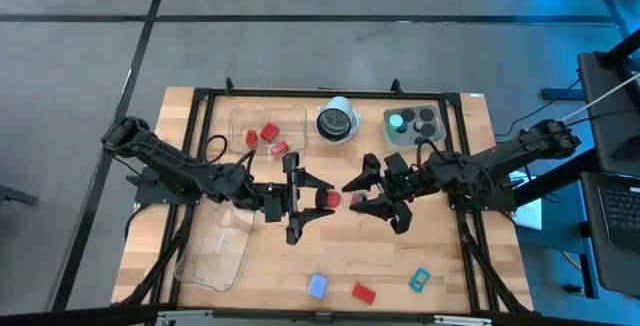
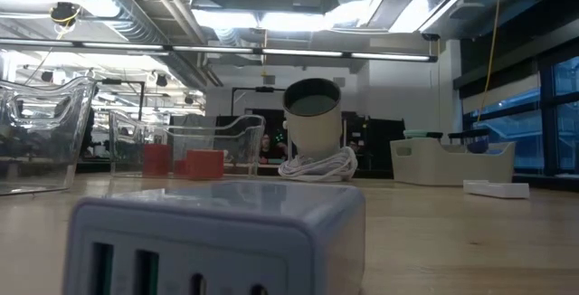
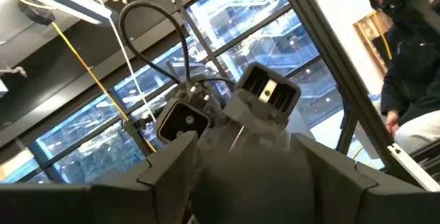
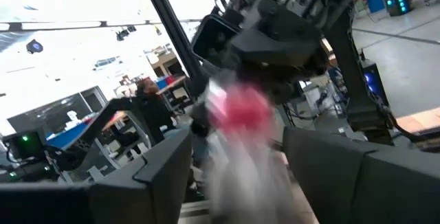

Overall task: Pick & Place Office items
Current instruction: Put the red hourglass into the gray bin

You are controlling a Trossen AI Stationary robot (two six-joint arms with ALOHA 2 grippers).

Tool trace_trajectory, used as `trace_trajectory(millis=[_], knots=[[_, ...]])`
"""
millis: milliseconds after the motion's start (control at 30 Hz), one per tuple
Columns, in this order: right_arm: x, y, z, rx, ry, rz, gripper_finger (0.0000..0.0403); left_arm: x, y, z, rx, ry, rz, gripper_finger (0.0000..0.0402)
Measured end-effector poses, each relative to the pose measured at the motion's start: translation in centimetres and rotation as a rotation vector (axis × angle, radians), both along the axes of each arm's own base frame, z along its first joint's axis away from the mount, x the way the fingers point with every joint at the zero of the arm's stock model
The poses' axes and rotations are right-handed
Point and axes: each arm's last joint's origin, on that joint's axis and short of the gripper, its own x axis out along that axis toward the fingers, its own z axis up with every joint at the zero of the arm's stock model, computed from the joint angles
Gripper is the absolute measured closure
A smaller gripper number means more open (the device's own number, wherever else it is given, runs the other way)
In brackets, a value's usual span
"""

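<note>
A red object (image 1: pixel 330 198) hangs above the table's middle, between my two grippers, which meet tip to tip. My left gripper (image 1: pixel 320 194) reaches in from the left and my right gripper (image 1: pixel 354 196) from the right, each part open around the object. In the right wrist view the object (image 4: pixel 237 110) is a red blur between my fingers, with the left arm's gripper behind it. The left wrist view shows the right arm's gripper (image 3: pixel 240 114); the object is a dark blur there. More office items lie near the front edge: a pale-blue rectangle (image 1: pixel 317 286), a red block (image 1: pixel 363 292) and a teal rectangle (image 1: pixel 419 280). My left gripper holds the red object's left end (image 1: pixel 325 198) between its two fingers, coming level from the table's left. The object is lifted clear of the table. My right gripper has the object's right end (image 1: pixel 340 198) between its two fingers (image 4: pixel 161 169), level from the table's right. The blur hides the exact place of contact.
A clear tray (image 1: pixel 250 121) at the back holds three red pieces (image 1: pixel 268 134). Another clear tray (image 1: pixel 215 256) lies near left. A round white-rimmed object (image 1: pixel 338 121) and a grey tray (image 1: pixel 440 116) with a teal cap and black cylinders stand at the back.
</note>
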Motion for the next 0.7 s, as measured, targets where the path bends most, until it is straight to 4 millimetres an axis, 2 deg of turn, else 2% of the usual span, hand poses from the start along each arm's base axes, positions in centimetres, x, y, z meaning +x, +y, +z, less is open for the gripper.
trace_trajectory(millis=[100,200,367,567,700], knots=[[0.0,0.0,0.0,0.0,-0.001,0.003,0.0173,0.0,0.0,-0.1,0.004,0.012,-0.001,0.0161],[0.0,0.0,0.0,0.008,0.001,-0.003,0.0197,0.0,0.0,-0.1,0.001,0.013,-0.003,0.0149],[0.0,0.0,0.0,0.023,0.011,-0.008,0.0267,0.0,0.1,-0.2,-0.007,0.025,0.041,0.0133],[0.0,0.0,-0.2,0.015,0.028,0.005,0.0361,0.2,0.1,-1.1,-0.017,0.119,0.084,0.0131],[0.1,0.0,-0.7,-0.003,0.075,0.007,0.0396,0.1,-0.1,-1.9,-0.049,0.197,0.143,0.0134]])
